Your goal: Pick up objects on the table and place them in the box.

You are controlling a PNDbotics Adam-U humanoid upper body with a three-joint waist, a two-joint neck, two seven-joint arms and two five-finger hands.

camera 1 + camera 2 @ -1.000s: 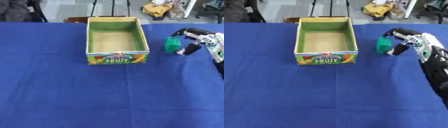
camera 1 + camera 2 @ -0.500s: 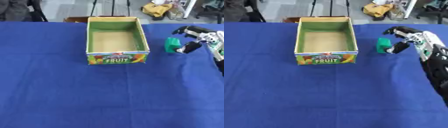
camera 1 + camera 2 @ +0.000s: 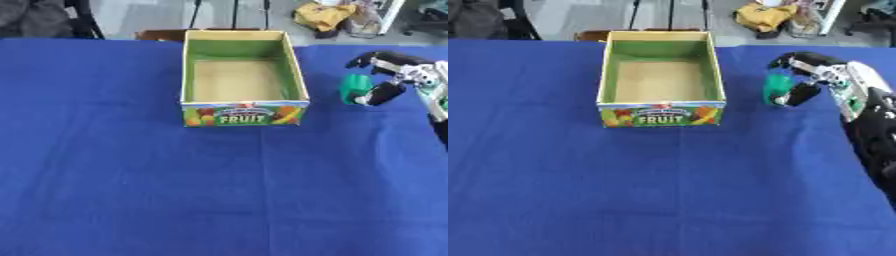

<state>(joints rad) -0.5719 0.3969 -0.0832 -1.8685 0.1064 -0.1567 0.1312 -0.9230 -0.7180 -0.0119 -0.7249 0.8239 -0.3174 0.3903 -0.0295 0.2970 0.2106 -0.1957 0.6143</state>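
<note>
Right hand (image 3: 820, 75): comes in from the right edge, fingers open above the green object and the thumb tucked in at its lower right side, but it hasn't got the thing pinched yet.

Green object (image 3: 777, 86): small, bright green, chunky shape (can't make out what it actually is). It sits to the right of the box, apart from it, about level with the box's front half. It's resting on the cloth.

Box (image 3: 242, 114): open cardboard box with green inner walls and a tan floor, "FRUIT" printed on the front panel with fruit pictures around the word. Nothing inside as far as the views show. It stands near the far side of the table, a bit left of the hand.

Table (image 3: 131, 190): covered in a blue cloth, a few soft creases in it, the whole near half is just cloth.

Left hand: doesn't show in either view.

Background: floor beyond the far edge with some chair or stand legs, and a yellow bundle (image 3: 766, 15) lying behind the table on the right.
</note>
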